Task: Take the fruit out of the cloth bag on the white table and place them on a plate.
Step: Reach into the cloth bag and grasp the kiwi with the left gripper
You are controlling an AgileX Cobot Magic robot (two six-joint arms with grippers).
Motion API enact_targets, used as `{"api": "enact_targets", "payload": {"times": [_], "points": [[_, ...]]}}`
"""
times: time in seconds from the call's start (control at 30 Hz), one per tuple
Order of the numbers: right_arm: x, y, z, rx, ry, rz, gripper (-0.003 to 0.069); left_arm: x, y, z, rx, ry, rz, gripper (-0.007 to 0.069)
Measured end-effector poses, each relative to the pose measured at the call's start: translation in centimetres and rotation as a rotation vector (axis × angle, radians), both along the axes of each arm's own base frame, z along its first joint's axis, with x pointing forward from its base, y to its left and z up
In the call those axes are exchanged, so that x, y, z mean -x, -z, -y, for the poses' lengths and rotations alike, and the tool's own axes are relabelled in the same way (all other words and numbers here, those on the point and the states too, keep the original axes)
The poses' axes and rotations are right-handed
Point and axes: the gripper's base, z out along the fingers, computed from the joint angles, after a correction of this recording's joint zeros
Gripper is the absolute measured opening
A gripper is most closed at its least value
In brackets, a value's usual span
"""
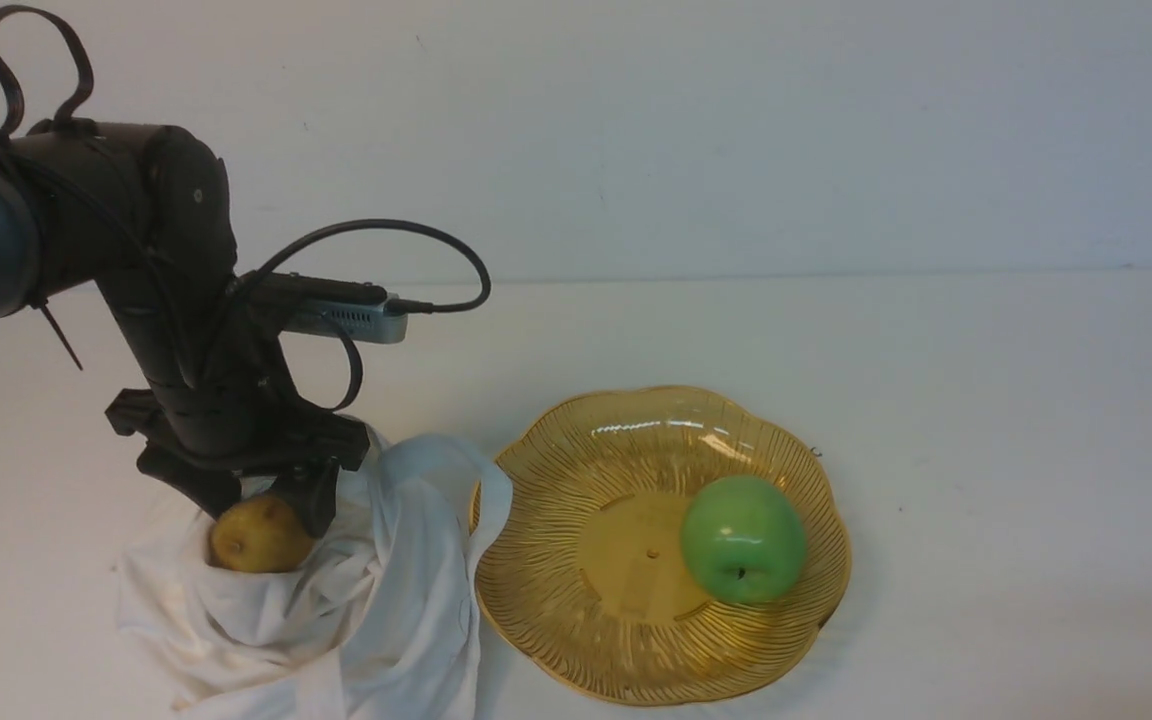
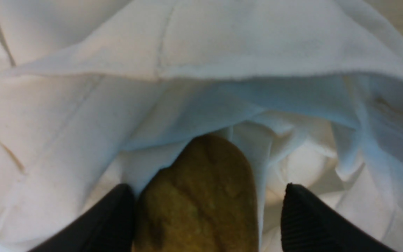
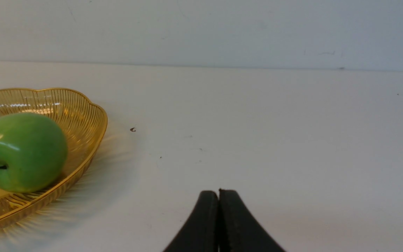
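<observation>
The yellowish-brown speckled fruit (image 1: 258, 537) sits in the mouth of the white cloth bag (image 1: 336, 610), which lies crumpled on the white table (image 1: 986, 400) left of the amber plate (image 1: 576, 600). My left gripper (image 1: 261, 515) reaches down into the bag with one finger on each side of the fruit. In the left wrist view the fruit (image 2: 201, 199) touches one finger (image 2: 117, 217), and a gap with a fold of cloth (image 2: 222, 52) separates it from the other finger (image 2: 303, 217). My right gripper (image 3: 218, 191) is shut and empty, low over the table, right of the plate (image 3: 82, 115).
A glossy green apple (image 1: 743, 540) lies on the right part of the plate and also shows in the right wrist view (image 3: 21, 152). A bag strap (image 1: 486, 500) loops against the plate's left rim. A white wall rises behind the table.
</observation>
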Motion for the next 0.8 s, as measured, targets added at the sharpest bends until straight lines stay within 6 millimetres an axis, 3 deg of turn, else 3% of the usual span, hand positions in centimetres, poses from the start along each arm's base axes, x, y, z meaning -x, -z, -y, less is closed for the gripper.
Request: {"api": "enact_targets", "payload": {"times": [0.4, 0.5, 0.57, 0.63, 0.8], "points": [[0.0, 0.0, 0.0, 0.0, 0.0, 0.0, -0.0013, 0.3, 0.2, 0.0, -0.004, 0.0, -0.044, 0.0495], [0.0, 0.0, 0.0, 0.0, 0.0, 0.0, -0.0013, 0.3, 0.6, 0.0, -0.009, 0.0, -0.069, 0.0463], [0.0, 0.0, 0.0, 0.0, 0.0, 0.0, -0.0013, 0.2, 1.1, 0.0, -0.017, 0.002, -0.094, 0.0395], [0.0, 0.0, 0.0, 0.0, 0.0, 0.0, -0.0013, 0.2, 1.2, -0.1, -0.023, 0.004, -0.094, 0.0393], [0.0, 0.0, 0.0, 0.0, 0.0, 0.0, -0.0013, -0.1, -0.3, -0.2, -0.03, 0.009, -0.044, 0.0393]]}}
